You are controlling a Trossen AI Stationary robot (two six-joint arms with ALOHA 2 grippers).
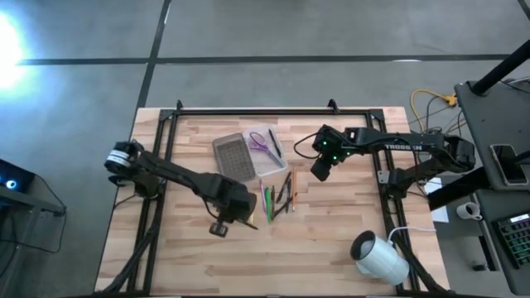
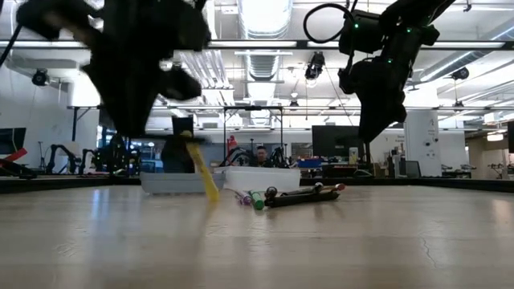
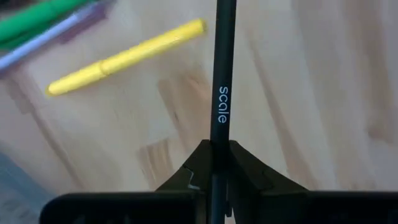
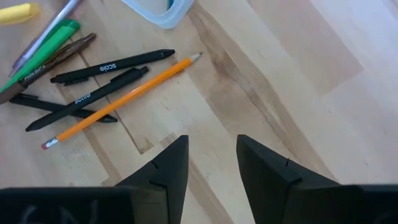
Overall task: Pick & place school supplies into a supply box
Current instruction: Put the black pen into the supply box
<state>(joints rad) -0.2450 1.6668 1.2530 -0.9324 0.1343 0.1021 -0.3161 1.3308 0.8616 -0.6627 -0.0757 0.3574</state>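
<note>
My left gripper (image 1: pixel 238 209) (image 3: pixel 214 155) is over the table's middle, left of the loose pens, and is shut on a black pen (image 3: pixel 222 74) printed "scale". A yellow pen (image 3: pixel 124 57) (image 2: pixel 204 172) shows just beyond it, slanting in the low view. The other pens, black, green and brown, and an orange pencil (image 4: pixel 124 93) lie on the wood (image 1: pixel 279 197). The clear tray (image 1: pixel 267 154) holds the purple scissors (image 1: pixel 258 141), and its grey lid (image 1: pixel 233 157) lies beside it. My right gripper (image 1: pixel 320 170) (image 4: pixel 212 163) hovers open, right of the tray and pens. My left gripper pinches the black pen's shaft (image 3: pixel 219 140) between its two fingers. The pen runs across the fingers and sticks out sideways from between them. Its far end leaves the wrist picture.
A white roll (image 1: pixel 379 257) lies near the table's near right corner. Black frame rails (image 1: pixel 248 112) run along the far edge and both sides. Bare wood lies along the near edge and between the pens and the roll.
</note>
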